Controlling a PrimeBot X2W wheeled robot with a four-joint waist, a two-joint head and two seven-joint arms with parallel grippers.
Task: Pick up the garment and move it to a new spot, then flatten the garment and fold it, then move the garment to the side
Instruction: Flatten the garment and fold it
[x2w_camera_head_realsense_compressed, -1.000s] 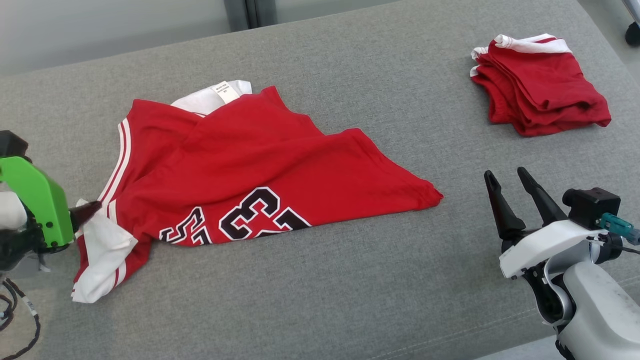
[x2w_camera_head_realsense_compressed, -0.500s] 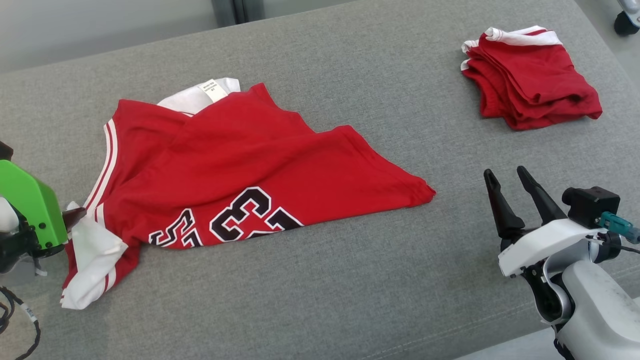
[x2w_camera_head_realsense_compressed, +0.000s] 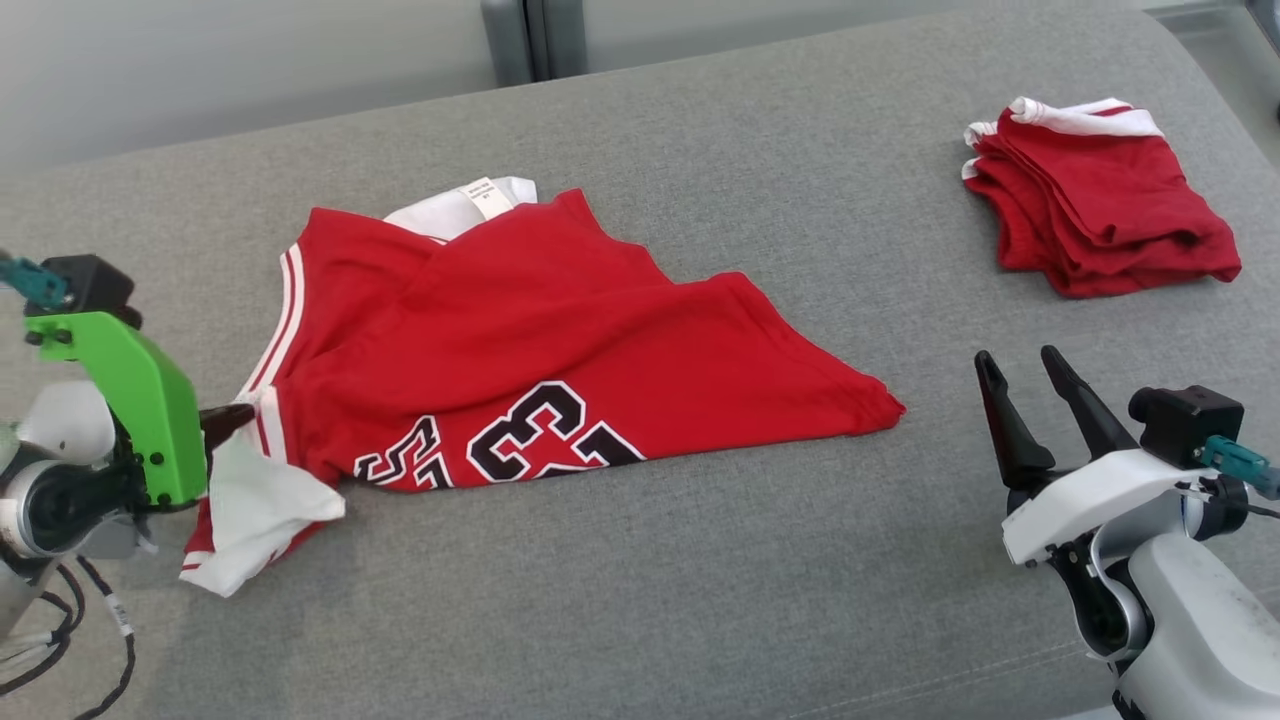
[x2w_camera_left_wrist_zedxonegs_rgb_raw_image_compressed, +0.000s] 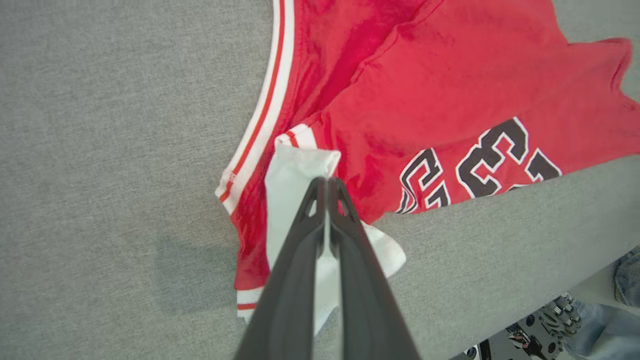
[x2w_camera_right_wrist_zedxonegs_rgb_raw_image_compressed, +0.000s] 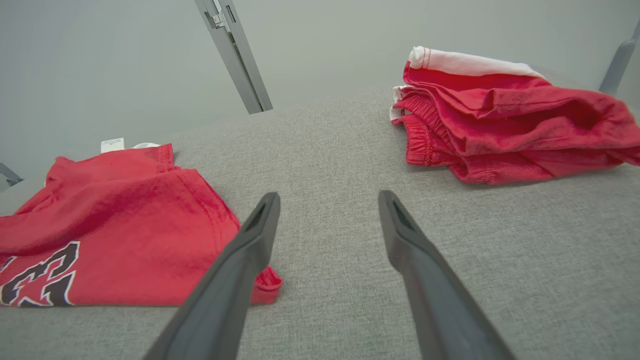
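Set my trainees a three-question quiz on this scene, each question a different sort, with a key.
1. True or false: the right gripper is open and holds nothing.
2. Where does the left gripper pinch the red jersey? A) white fabric by the striped trim B) neck label C) printed numbers
3. Fill in: the folded red shorts lie nearer the ___ gripper.
Key: 1 true; 2 A; 3 right.

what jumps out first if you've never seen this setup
The crumpled red jersey with black numbers sprawls across the middle of the grey surface, its white corner pinched by the left gripper at the left. A folded red pile sits far right, beyond the open right gripper.
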